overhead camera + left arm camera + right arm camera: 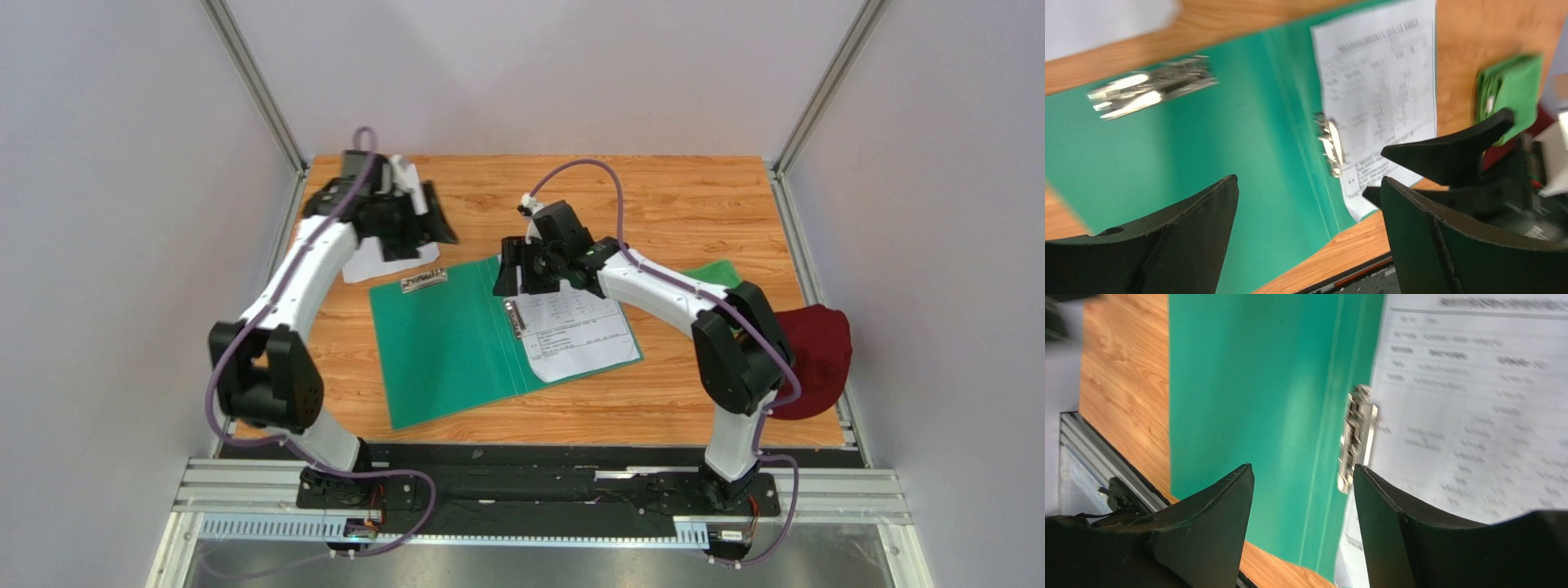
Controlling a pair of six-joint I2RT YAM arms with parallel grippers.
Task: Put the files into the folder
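Folder (448, 343): teal, lying open and flat at the centre of the table (687, 208). Files (577, 328): printed sheet, face up on the folder's right half, its left edge at the metal clip (515, 319). Left gripper (1308, 184): far left, above a loose white sheet (368, 260), jaws apart, empty. Right gripper (1303, 471): over the folder's far edge, jaws apart, empty.

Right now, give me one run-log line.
folder open | printed sheet on right half | left gripper open, empty | right gripper open, empty
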